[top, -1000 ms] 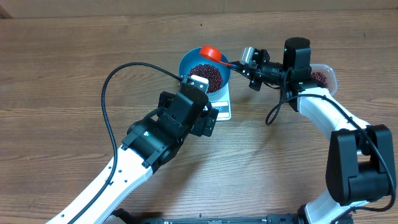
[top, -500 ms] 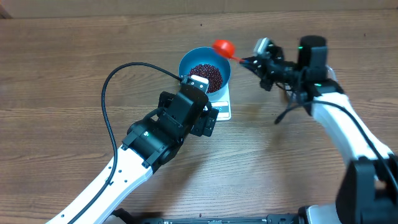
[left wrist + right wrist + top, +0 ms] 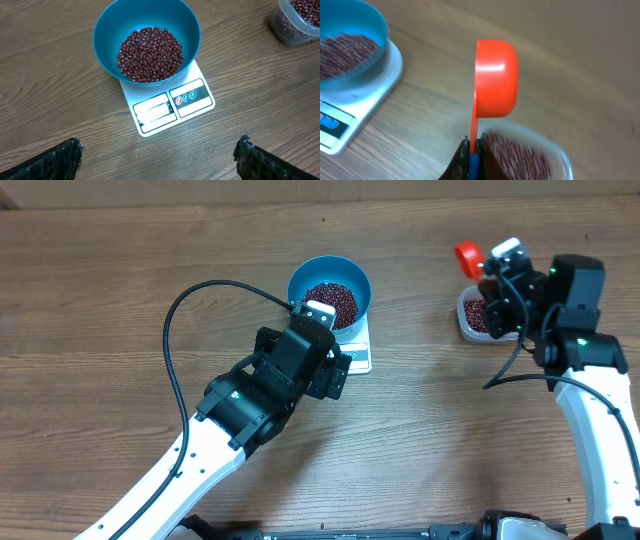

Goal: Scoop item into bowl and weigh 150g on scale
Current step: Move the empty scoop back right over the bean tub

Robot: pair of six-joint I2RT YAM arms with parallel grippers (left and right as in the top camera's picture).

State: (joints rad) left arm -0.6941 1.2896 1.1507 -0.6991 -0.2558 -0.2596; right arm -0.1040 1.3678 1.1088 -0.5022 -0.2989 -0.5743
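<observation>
The blue bowl [image 3: 330, 288] [image 3: 146, 42] stands on the white scale [image 3: 355, 352] [image 3: 172, 102] and holds a heap of dark red-brown beans [image 3: 331, 302] [image 3: 150, 53]. My left gripper [image 3: 159, 156] hovers over bare wood in front of the scale, open, with nothing between its black fingers [image 3: 60, 160]. My right gripper [image 3: 497, 272] [image 3: 473, 150] is shut on the handle of the small red scoop [image 3: 468, 256] [image 3: 494, 80], held on its side above the clear tub of beans [image 3: 478, 315] [image 3: 530, 155] at the right. The bowl [image 3: 350, 45] and scale [image 3: 367, 100] also show blurred in the right wrist view.
The left arm [image 3: 250, 395] stretches from the bottom left toward the scale, with a black cable [image 3: 185, 305] looping over the table. The right arm [image 3: 590, 400] runs along the right edge. The clear tub [image 3: 297, 20] shows at the top right of the left wrist view.
My right gripper has carried the red scoop from over the bowl to the right, to above the clear tub. The left arm has not moved.
</observation>
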